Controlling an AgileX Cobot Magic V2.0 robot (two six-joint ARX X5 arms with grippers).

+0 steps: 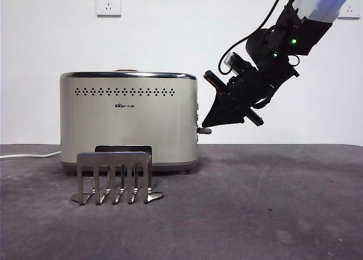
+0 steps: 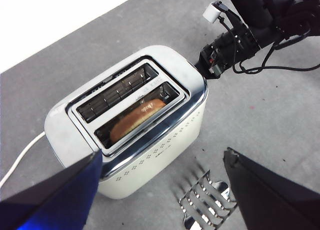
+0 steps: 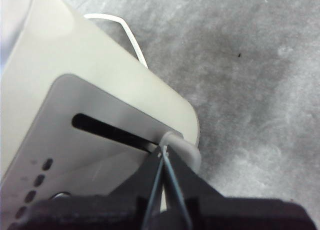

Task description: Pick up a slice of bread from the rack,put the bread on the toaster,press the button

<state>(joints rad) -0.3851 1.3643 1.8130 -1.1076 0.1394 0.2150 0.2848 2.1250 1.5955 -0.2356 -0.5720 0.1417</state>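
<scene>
The cream toaster [image 1: 127,118] stands at the left of the table. The slice of bread [image 2: 137,119] sits sunk in one of its two slots; only its domed top [image 1: 126,71] peeks over the chrome rim in the front view. The metal rack [image 1: 116,175] stands empty in front of the toaster and also shows in the left wrist view [image 2: 205,202]. My right gripper [image 1: 205,124] is shut, its tips resting on the toaster's side lever [image 3: 179,144] at the low end of its slot. My left gripper [image 2: 162,155] is open and empty above the toaster.
The white cord [image 1: 28,155] runs off the table's left side from behind the toaster. The right arm [image 2: 250,34] slants down from the upper right to the toaster's end. A wall socket [image 1: 108,3] is on the back wall.
</scene>
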